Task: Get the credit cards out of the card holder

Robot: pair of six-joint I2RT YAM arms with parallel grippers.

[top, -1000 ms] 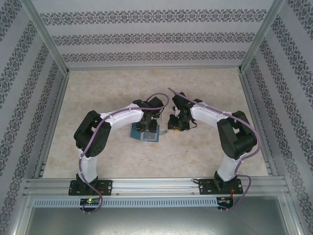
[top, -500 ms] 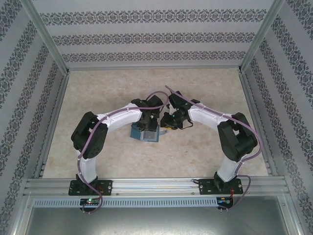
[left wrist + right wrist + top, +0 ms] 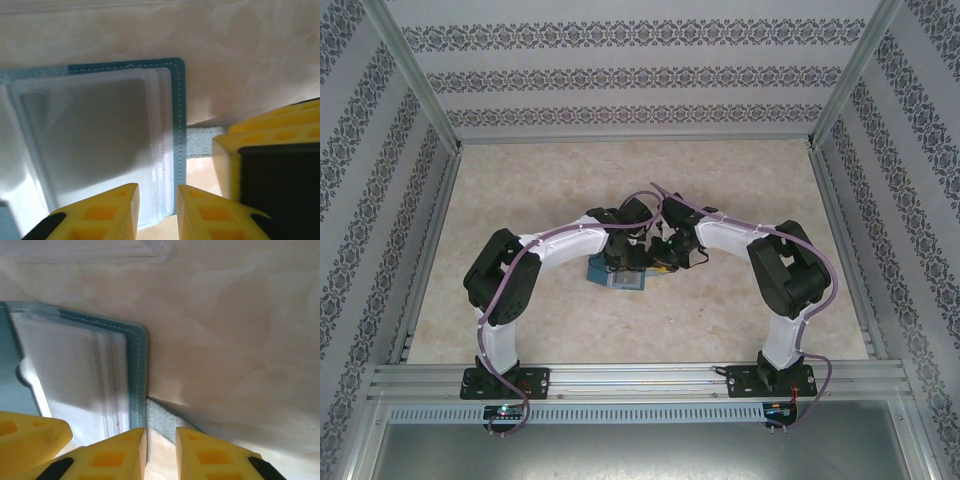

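Handling: card holder looks soft, light and floppy. It will likely slide or fold if tugged from 1 side, so pin it first. The credit cards look thin, stiff and slick, probably snug in the clear sleeves.
Hold points: take the holder by its stitched right edge or the strap tab. Take a card by any edge that clears a sleeve mouth; I see no such edge yet.
Holder position: lying open and flat on the table, about mid-table, under both wrists.
Cards position: inside the holder, with a grey face showing through the sleeve.
Left gripper: fingers astride the holder's right stitched edge with a slim gap. Cannot tell if the pads bite.
Right gripper: just right of the holder, fingers astride the strap tab with a narrow gap. Cannot tell if it is clamped.
Relative: the 2 grippers crowd the same right edge, close beside each other. The cards sit left of both sets of fingertips.
Risk: pulling on the tab may drag the whole holder.
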